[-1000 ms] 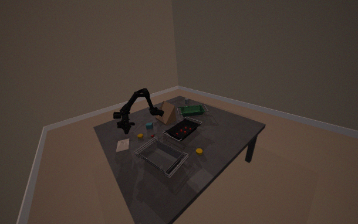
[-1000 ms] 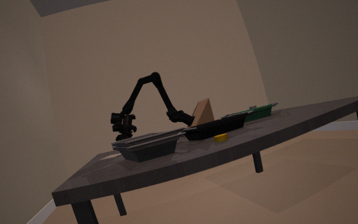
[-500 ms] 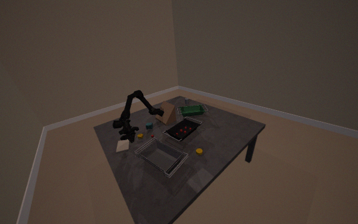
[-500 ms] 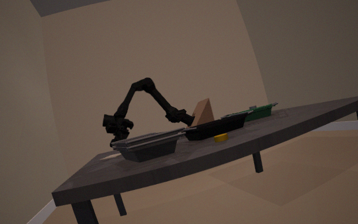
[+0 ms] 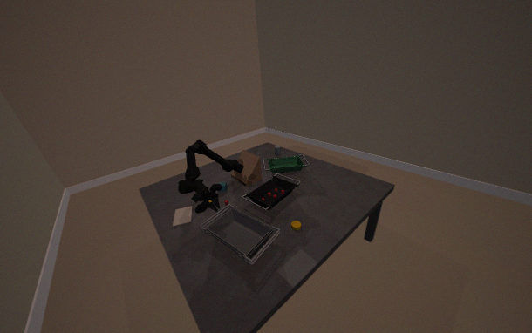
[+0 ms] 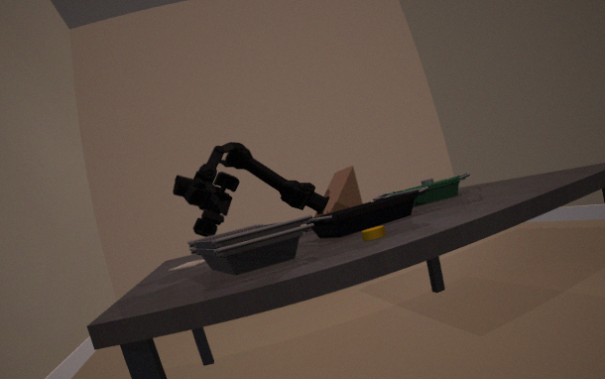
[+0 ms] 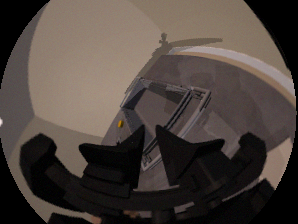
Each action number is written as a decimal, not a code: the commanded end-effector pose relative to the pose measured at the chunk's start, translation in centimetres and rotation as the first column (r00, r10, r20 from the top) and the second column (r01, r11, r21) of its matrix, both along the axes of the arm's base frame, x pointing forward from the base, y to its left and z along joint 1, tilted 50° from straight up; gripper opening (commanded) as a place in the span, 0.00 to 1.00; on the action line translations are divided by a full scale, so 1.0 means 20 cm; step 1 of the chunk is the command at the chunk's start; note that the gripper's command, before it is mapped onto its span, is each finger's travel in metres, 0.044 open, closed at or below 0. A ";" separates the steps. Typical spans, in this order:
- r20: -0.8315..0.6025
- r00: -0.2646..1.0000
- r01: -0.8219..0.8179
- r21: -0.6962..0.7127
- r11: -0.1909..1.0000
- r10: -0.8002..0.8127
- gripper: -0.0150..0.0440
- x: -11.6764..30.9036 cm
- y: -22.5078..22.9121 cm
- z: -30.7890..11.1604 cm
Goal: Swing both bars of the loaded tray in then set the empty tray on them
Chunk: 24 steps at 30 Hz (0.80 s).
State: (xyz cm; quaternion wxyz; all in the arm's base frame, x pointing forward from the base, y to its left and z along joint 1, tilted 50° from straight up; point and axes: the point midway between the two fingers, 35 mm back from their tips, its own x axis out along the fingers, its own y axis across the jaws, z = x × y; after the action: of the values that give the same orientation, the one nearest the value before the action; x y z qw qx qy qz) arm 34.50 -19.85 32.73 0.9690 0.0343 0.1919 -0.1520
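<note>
The black tray (image 5: 257, 193) (image 6: 369, 219) holds several red blocks (image 5: 269, 193). Its wire bars reach out beyond both ends, one bar (image 5: 300, 181) at the far end. A grey see-through tray (image 5: 250, 260) (image 6: 268, 259) stands nearer the top camera, with no blocks visible in it. Its rim looks doubled, one line above another; I cannot tell whether two trays are stacked. A green tray (image 5: 285, 164) (image 6: 436, 192) stands at the back with its bars out, and looks empty. My gripper (image 5: 216, 207) (image 6: 226, 204) (image 7: 150, 127) is partly open and empty, in the air beside the grey tray.
A brown wedge (image 5: 249, 167) (image 6: 342, 193) stands behind the black tray, near a blue block (image 5: 223, 187). A yellow disc (image 5: 296, 225) (image 6: 373, 233) (image 7: 120, 123) lies in front. Another yellow disc shows behind my fingers. A loose red block (image 5: 226, 202) and a white sheet (image 5: 182, 216) also lie there.
</note>
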 end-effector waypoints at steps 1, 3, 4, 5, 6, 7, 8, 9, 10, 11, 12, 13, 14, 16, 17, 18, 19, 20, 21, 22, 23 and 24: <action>-0.112 0.994 -0.004 -0.003 1.000 0.004 0.39 0.08 0.05 -0.08; -0.143 0.990 -0.017 0.042 0.999 0.023 0.39 0.16 0.14 -0.12; -0.165 0.986 -0.026 0.066 0.997 0.037 0.39 0.20 0.19 -0.15; -0.193 0.979 -0.044 0.080 0.996 0.059 0.39 0.23 0.25 -0.17; -0.216 0.973 -0.058 0.091 0.994 0.077 0.39 0.25 0.30 -0.19; -0.239 0.967 -0.067 0.098 0.993 0.089 0.39 0.27 0.34 -0.21; -0.266 0.959 -0.071 0.100 0.992 0.095 0.39 0.28 0.37 -0.23; -0.296 0.950 -0.069 0.098 0.993 0.095 0.39 0.29 0.39 -0.26; -0.329 0.940 -0.061 0.091 0.994 0.087 0.39 0.29 0.39 -0.29; -0.363 0.929 -0.049 0.079 0.996 0.075 0.39 0.28 0.39 -0.31; -0.365 0.928 -0.052 0.082 0.995 0.078 0.39 0.29 0.40 -0.32; -0.371 0.925 -0.059 0.090 0.994 0.089 0.39 0.31 0.43 -0.35; -0.380 0.919 -0.071 0.105 0.992 0.106 0.39 0.33 0.49 -0.40; -0.445 0.891 -0.055 0.092 0.994 0.090 0.39 0.35 0.52 -0.48; -0.480 0.874 -0.042 0.077 0.996 0.074 0.39 0.35 0.53 -0.51; -0.514 0.856 -0.031 0.060 0.998 0.058 0.39 0.35 0.53 -0.54; -0.547 0.836 -0.022 0.041 0.999 0.041 0.39 0.34 0.53 -0.56; -0.578 0.815 -0.014 0.021 1.000 0.023 0.39 0.34 0.54 -0.59; -0.609 0.793 -0.008 -0.001 1.000 0.005 0.39 0.33 0.54 -0.62; -0.648 0.762 -0.002 -0.033 0.999 -0.020 0.39 0.33 0.54 -0.65; -0.703 0.708 0.000 -0.087 0.996 -0.061 0.39 0.31 0.55 -0.69; -0.757 0.644 -0.009 -0.154 0.988 -0.112 0.39 0.30 0.56 -0.73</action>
State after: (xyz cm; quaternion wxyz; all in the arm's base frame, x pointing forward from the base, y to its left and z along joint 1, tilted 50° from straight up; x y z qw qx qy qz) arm 40.78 -9.29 20.05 0.8429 -0.0353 0.5108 -0.1655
